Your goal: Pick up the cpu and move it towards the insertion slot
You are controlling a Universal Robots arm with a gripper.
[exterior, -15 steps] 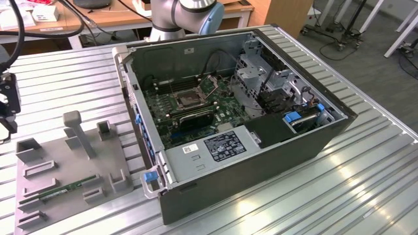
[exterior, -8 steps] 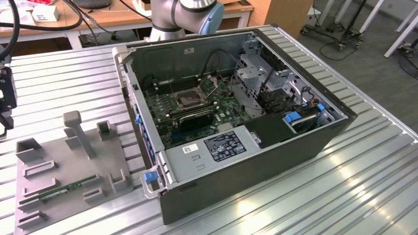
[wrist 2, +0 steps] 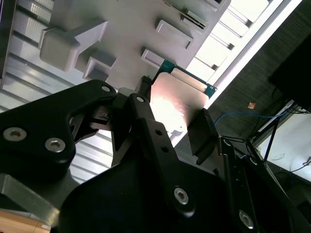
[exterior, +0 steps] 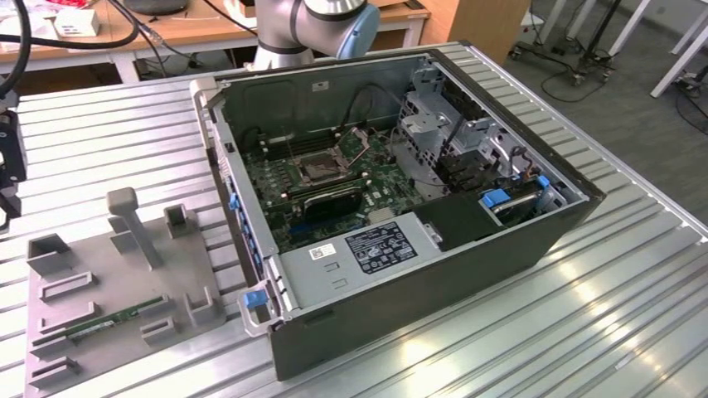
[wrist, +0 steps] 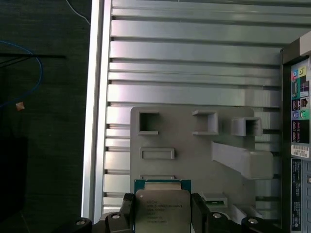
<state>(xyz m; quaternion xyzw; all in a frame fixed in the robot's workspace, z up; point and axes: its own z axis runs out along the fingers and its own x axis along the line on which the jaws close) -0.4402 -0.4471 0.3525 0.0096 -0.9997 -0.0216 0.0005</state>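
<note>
Right now the jaws are closed tight on the cpu [wrist: 163, 211], with one black jaw pressed on each of two facing edges, and it fills the gap between them. The cpu is a small flat square, so no side is longer than the other. Its top is smooth grey metal with rounded corners, and a thin green rim peeks out at the edge that points away from the jaws. In the first wrist view that metal top faces the camera and the green edge points toward the middle of the grey plastic plate [wrist: 194, 145]. The plate is dull and blocky, with square pockets, low frames and one thick slanted bar. It lies on the worktop [wrist: 194, 63], which is made of long shiny metal strips with dark grooves between them. The cpu hangs well above the plate. In the second wrist view the cpu [wrist 2: 177, 104] is seen from behind the jaws, at a slant, and bright light glares off its flat face. The exterior view shows the open computer case [exterior: 465, 286] beside the plate, on the exterior view's right. Inside, on the green board [exterior: 382, 178], sits the insertion slot [exterior: 321, 169], a square silver frame with a dark middle, well apart from the plate.
</note>
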